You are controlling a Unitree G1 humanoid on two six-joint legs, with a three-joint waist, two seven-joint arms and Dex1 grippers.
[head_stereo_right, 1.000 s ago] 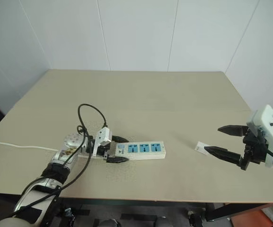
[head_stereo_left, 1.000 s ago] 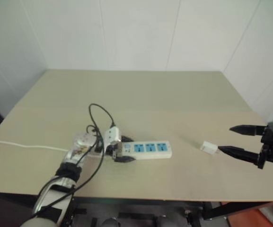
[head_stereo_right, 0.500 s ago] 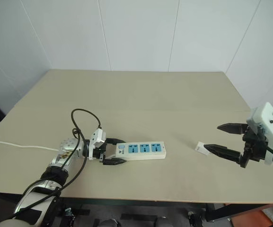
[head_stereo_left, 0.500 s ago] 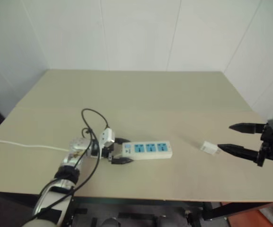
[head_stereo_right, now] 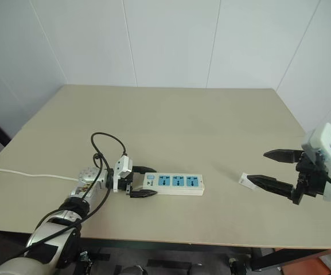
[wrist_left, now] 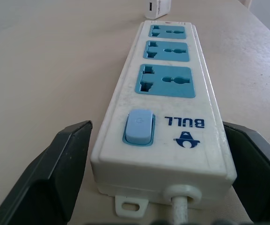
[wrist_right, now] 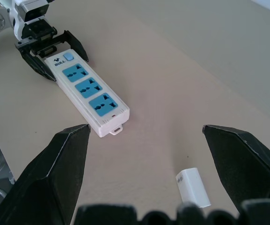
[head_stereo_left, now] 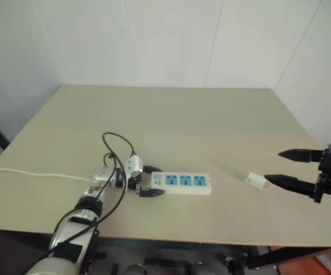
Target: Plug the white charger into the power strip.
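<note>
The power strip point(head_stereo_left: 185, 183) lies flat near the table's front edge, its three blue sockets facing up. My left gripper point(head_stereo_right: 145, 181) is open and low over the table. Its black fingers point(wrist_left: 62, 164) flank the strip's switch end, with the blue switch point(wrist_left: 138, 126) between them. The white charger point(head_stereo_left: 256, 181) lies on the table to the right of the strip, apart from it. My right gripper point(head_stereo_left: 274, 167) hangs open just right of the charger, above the table and holding nothing; the charger point(wrist_right: 193, 187) shows between its fingers from the wrist.
The strip's thin white cord point(head_stereo_left: 33, 173) runs left across the table to its edge. A black cable loop point(head_stereo_left: 116, 149) arcs over my left wrist. The beige table point(head_stereo_left: 171, 114) stretches back to white walls.
My left gripper has barely moved, and its fingers still sit around the strip's switch end. The right gripper and the charger have stayed put.
</note>
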